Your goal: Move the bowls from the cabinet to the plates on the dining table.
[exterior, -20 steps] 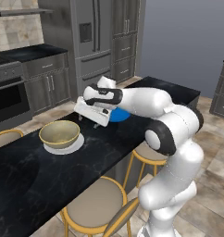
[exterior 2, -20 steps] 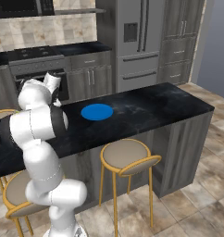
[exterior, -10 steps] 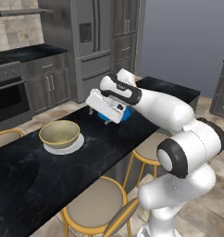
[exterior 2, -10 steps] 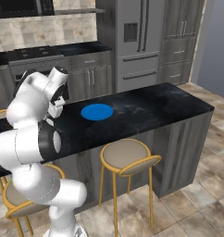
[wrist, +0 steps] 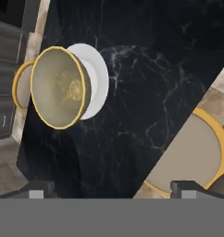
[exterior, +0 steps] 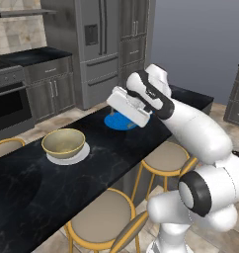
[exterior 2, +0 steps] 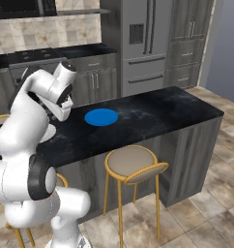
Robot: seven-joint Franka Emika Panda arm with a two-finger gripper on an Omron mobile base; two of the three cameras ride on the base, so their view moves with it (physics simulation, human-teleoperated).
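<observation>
One round tan bowl with a yellow rim sat on the small flat white plate on the long black white-veined marble dining table, so half the task looked complete. The bright blue round plate lay bare farther along the same top, apart from the white one. The white two-finger gripper hung above the table near the blue plate, its jaws spread wide with nothing between them (the hand view showed both dark finger tips far apart over bare marble).

The white bowl with the blue pattern was not on the table, and was judged to be awaiting retrieval from the cabinet.

Probable faults from this position:

1. Arm sweep. The forearm hung over the table; a low swing toward the tan bowl could knock it off its plate.
2. Stool contact. Round tan-cushioned stools with yellow metal frames stood just beside the table edge; a base turn could strike them.
3. Placement error. A bowl set off-centre on the blue plate could tip or slide.
</observation>
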